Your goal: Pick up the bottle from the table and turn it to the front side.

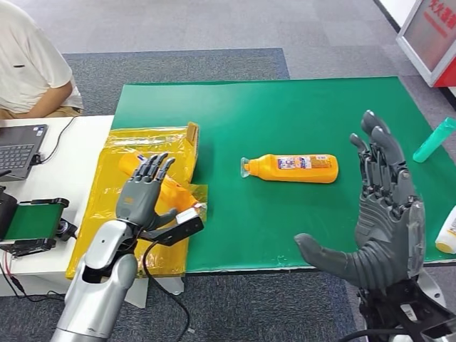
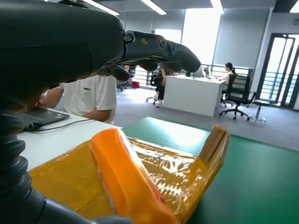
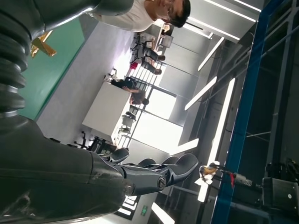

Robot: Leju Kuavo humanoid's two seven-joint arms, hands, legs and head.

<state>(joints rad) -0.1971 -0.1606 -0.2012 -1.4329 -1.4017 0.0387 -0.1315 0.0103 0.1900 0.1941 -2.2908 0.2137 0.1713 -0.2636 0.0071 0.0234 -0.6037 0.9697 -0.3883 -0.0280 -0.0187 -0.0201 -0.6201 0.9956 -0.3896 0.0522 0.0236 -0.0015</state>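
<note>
An orange bottle with a printed label lies on its side in the middle of the green mat, its clear cap pointing left. My right hand is raised near the mat's front right, fingers spread and thumb out, holding nothing, a short way right of and nearer than the bottle. My left hand hovers open above a cardboard box covered in yellow tape at the mat's left edge. A second orange bottle lies on that box, just under the left hand.
A teal bottle lies at the mat's right edge, with a white and yellow bottle nearer the front. A person in a white shirt sits at the far left behind a laptop on the white table.
</note>
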